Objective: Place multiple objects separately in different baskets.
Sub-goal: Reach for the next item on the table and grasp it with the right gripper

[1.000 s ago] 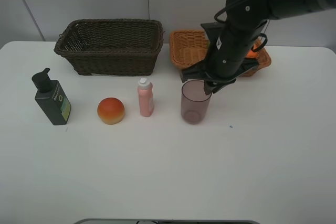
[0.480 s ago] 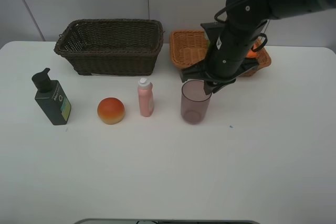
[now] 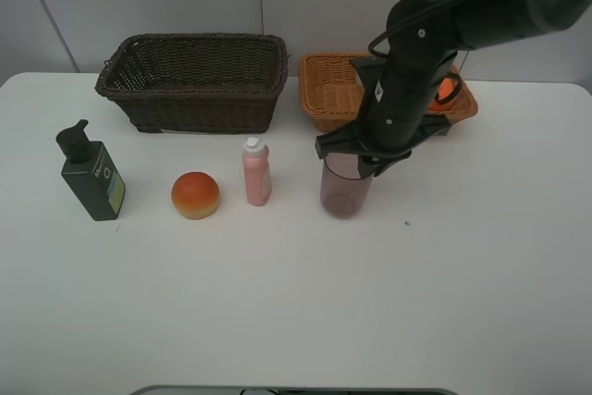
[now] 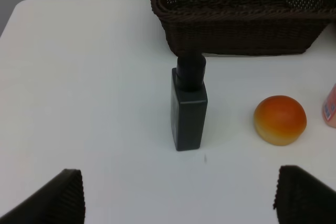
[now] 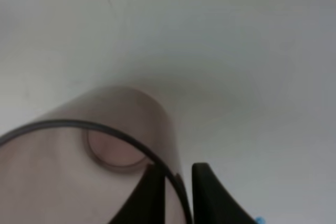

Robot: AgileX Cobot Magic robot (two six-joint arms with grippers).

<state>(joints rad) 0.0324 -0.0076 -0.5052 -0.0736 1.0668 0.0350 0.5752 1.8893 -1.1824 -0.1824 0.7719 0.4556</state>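
Note:
A translucent purple cup (image 3: pixel 345 191) stands upright in front of the light tan basket (image 3: pixel 326 90). My right gripper (image 3: pixel 363 154) is shut on the cup's rim (image 5: pixel 105 129), one finger (image 5: pixel 152 192) inside the wall and the other outside. An orange (image 3: pixel 447 91) lies in the tan basket, partly behind the arm. The dark brown basket (image 3: pixel 199 110) stands at the back left. In front of it are a dark green pump bottle (image 3: pixel 92 180), a peach-like fruit (image 3: pixel 195 195) and a pink bottle (image 3: pixel 256 173). My left gripper (image 4: pixel 181 196) hangs open, short of the pump bottle (image 4: pixel 189 114).
The white table's edge runs along the near side (image 3: pixel 296 386). In the left wrist view the peach-like fruit (image 4: pixel 280 120) lies beside the pump bottle, with the dark basket's wall (image 4: pixel 236 35) behind both.
The right arm has come down over the cup, so it now covers the cup's rim. The other items have not moved.

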